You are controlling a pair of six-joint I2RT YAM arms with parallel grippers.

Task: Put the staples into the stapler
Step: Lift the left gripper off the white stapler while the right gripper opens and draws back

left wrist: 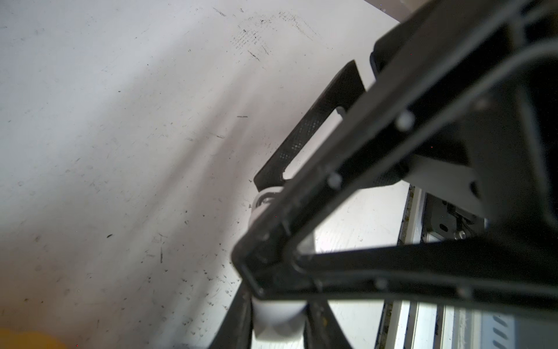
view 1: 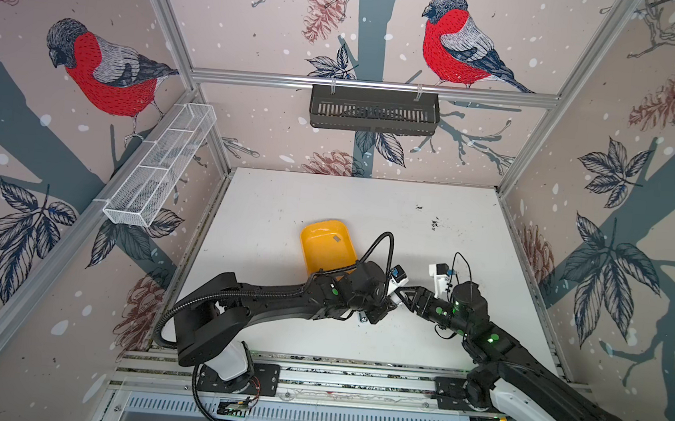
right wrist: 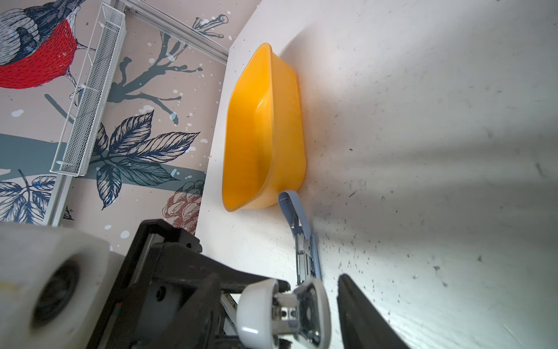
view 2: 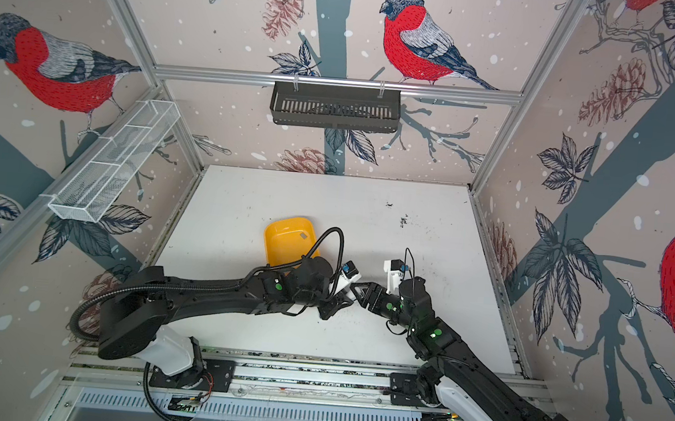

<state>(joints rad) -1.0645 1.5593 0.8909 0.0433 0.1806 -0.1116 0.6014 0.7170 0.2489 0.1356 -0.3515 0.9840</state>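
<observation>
A small white stapler (right wrist: 256, 314) with a chrome underside is held off the table, my left gripper (left wrist: 279, 314) shut on it. In both top views that gripper (view 1: 381, 309) is near the table's middle. My right gripper (right wrist: 279, 275) is open, its fingers on either side of the white stapler's end, with a gap showing at one finger (right wrist: 362, 314). In a top view it (view 1: 402, 294) meets the left gripper tip to tip. A blue-grey stapler (right wrist: 302, 238) lies opened on the table beside the yellow tray (view 1: 315, 259). One grey strip of staples (view 1: 336, 239) lies in the tray.
A black slotted basket (view 1: 373, 110) hangs on the back wall and a white mesh basket (view 1: 160, 162) on the left wall. Dark specks (view 1: 434, 223) dot the white table at the back right. The aluminium rail (view 1: 354, 377) runs along the front edge.
</observation>
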